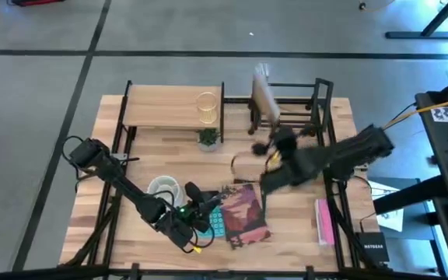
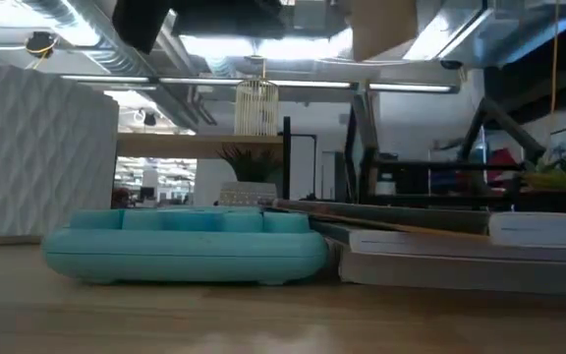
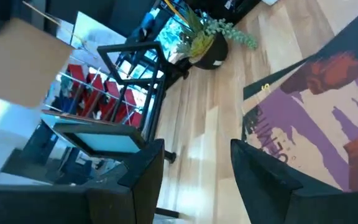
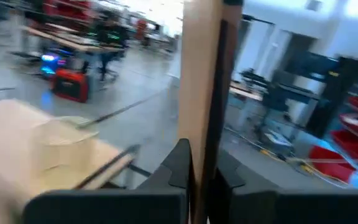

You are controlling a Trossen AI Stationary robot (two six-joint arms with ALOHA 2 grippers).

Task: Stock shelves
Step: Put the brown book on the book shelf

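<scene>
Closest to us in the low view sits a teal keyboard (image 2: 185, 248) on the tabletop (image 1: 286, 233), with a stack of flat books (image 2: 460, 251) just beside it. From above we see our right gripper (image 1: 269, 128) raised over the black bar rack (image 1: 317, 109) at the far right of the table, its fingers pressed together on a thin tan book (image 4: 201, 81) held upright on edge; the wrist view shows the fingers pinching its lower edge. Beside the rack stands the light-wood shelf (image 1: 169, 109), already carrying a wire-ribbed glass (image 1: 206, 107), with a small potted plant (image 1: 208, 138) on the table in front of it. Our left gripper (image 1: 201, 204) rests low near the front edge, fingers spread and holding nothing, over a purple-and-red book (image 1: 243, 214), next to a white bowl (image 1: 162, 187). A pink book (image 1: 323, 220) lies at the right. We judge that the tan book is being carried to the rack. Gripped only at one edge, it could pivot or slip if we swing quickly. Released between the bars rather than on them, it may drop through or topple, and a low approach could knock the rack's frame.
</scene>
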